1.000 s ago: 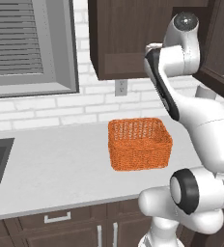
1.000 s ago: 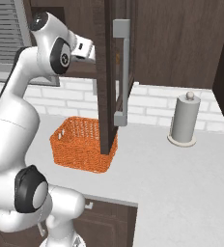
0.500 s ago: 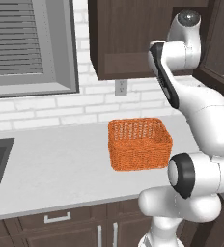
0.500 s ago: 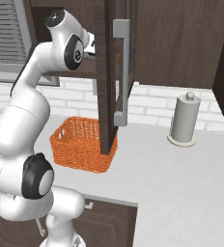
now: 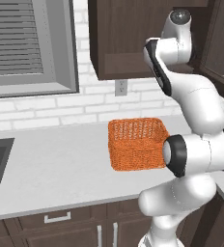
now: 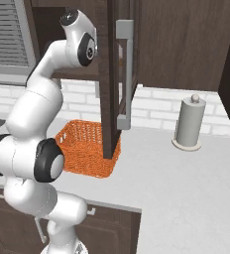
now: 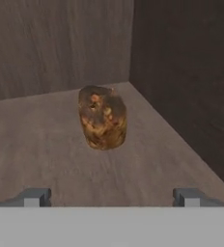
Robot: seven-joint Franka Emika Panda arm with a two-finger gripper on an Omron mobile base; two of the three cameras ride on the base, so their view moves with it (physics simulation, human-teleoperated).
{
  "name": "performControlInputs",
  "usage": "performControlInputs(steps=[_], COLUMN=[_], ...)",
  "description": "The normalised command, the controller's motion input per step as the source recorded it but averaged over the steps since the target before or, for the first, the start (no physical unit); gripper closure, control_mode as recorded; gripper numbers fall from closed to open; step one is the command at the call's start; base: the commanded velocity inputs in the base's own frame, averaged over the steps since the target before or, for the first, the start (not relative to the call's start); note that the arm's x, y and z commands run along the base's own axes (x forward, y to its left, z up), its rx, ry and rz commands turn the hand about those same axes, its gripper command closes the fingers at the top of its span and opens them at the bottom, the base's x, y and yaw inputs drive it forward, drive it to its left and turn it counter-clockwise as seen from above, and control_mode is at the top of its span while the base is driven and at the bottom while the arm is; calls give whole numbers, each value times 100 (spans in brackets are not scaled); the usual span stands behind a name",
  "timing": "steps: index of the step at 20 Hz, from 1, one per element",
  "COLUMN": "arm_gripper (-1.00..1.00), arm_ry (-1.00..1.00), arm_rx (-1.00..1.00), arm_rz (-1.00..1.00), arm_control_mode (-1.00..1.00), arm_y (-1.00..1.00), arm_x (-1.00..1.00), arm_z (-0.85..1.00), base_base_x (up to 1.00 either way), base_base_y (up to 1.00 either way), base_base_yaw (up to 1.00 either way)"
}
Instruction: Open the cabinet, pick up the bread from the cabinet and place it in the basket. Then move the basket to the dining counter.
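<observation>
While the tool (image 7: 111,197) hangs released before the bread (image 7: 103,117), which sits near the back right corner of the cabinet (image 6: 118,74) shelf, a careless advance could shove it against the wall.

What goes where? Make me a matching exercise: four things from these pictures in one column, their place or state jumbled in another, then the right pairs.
Things:
1. bread
2. basket
3. cabinet door
4. paper towel roll

Place or state:
A. swung open, silver handle facing out
B. upright on the worktop near the brick wall
C. lying on the wooden cabinet shelf, ahead of the open fingers
D. empty, on the worktop below the cabinet

Pairs: 1-C, 2-D, 3-A, 4-B
</observation>
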Motion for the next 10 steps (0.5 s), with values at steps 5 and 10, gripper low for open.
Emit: performControlInputs(steps=[5,10], arm_gripper=[-100,-100], arm_ry=[0,1], arm_rx=[0,0], arm_rz=[0,2], arm_control_mode=[-100,-100], arm_y=[-19,-7], arm_x=[64,58], arm_z=[0,0], base_base_x=[0,0], base_base_y=[0,0], base_base_yaw=[0,0])
